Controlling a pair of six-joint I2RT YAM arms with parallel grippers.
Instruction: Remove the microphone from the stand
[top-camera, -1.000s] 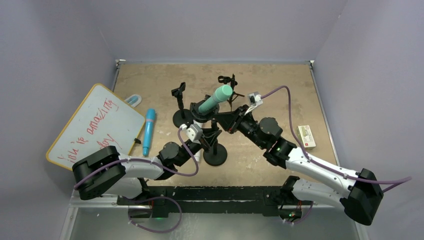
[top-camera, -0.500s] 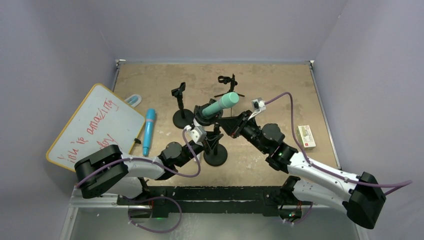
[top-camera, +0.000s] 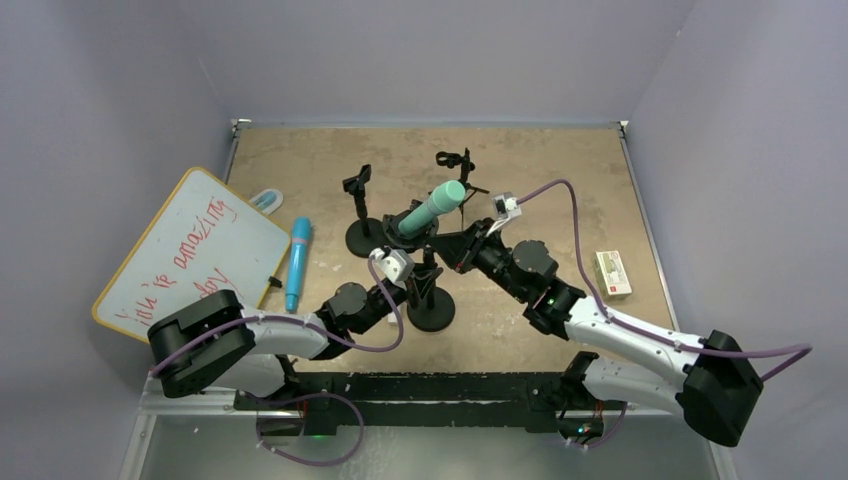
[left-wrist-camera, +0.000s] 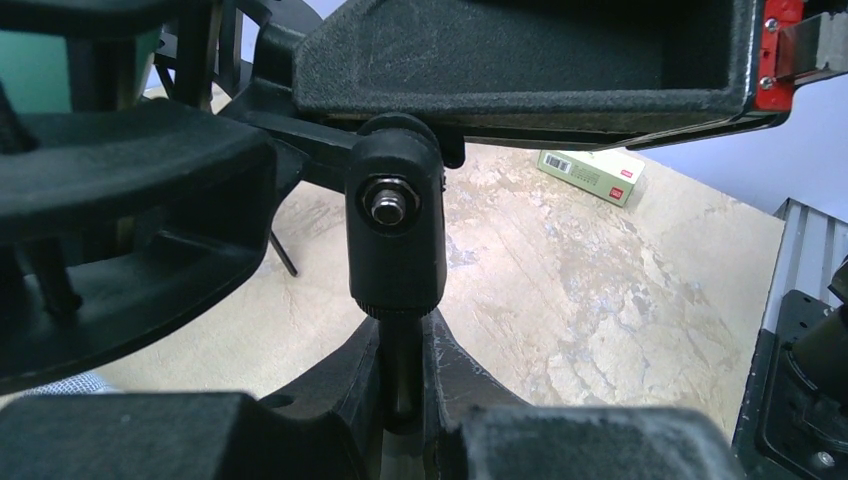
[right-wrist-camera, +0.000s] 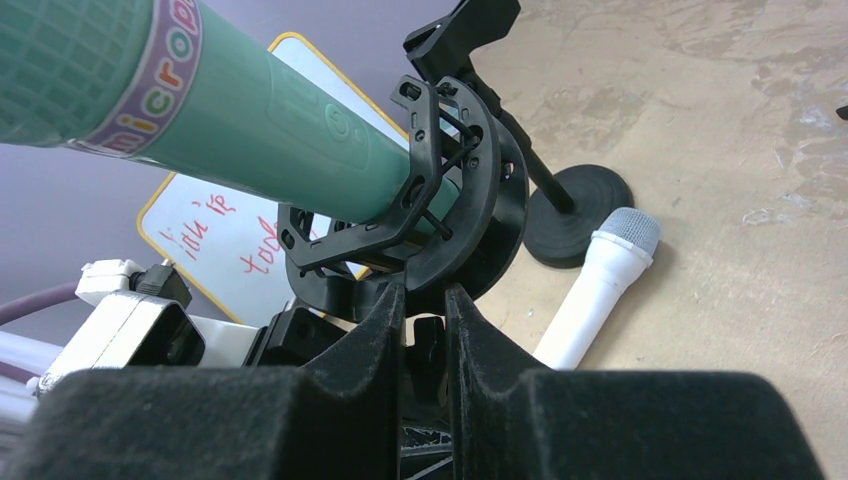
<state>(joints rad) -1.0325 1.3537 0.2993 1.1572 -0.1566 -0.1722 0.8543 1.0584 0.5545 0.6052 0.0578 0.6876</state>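
Mid-table, the green microphone (top-camera: 432, 208) sits in the cradle (right-wrist-camera: 450, 190) on top of the stand (top-camera: 431, 312), not out yet. It is tilted, mesh head up and toward the far right in the top view, with the tail end through the black ring. The right wrist view shows the green body passing through the ring, cords across it.

Left gripper (top-camera: 420, 278): closed tight on the stand's thin pole, just under the pivot knuckle (left-wrist-camera: 395, 230). The fingers (left-wrist-camera: 330, 400) hug the pole on both sides with no gap visible.

Right gripper (right-wrist-camera: 425, 325): fully closed, pinching the dark stem directly under the cradle ring, above that knuckle. It is not touching the microphone itself. In the left wrist view its black body sits right over the knuckle.

Both arms meet at the same stand, left low and right high, close together.

Other stuff on the table (top-camera: 560, 180):
- white microphone (right-wrist-camera: 600, 290) lying flat next to the stand
- second stand (top-camera: 360, 210) with a round base, just left of the green one
- small tripod stand (top-camera: 455, 165) farther back
- whiteboard (top-camera: 190, 250) with red writing at the left edge, and a blue stick-shaped thing (top-camera: 297, 262) beside it
- small box (top-camera: 612, 272) near the right edge, just beyond the right forearm
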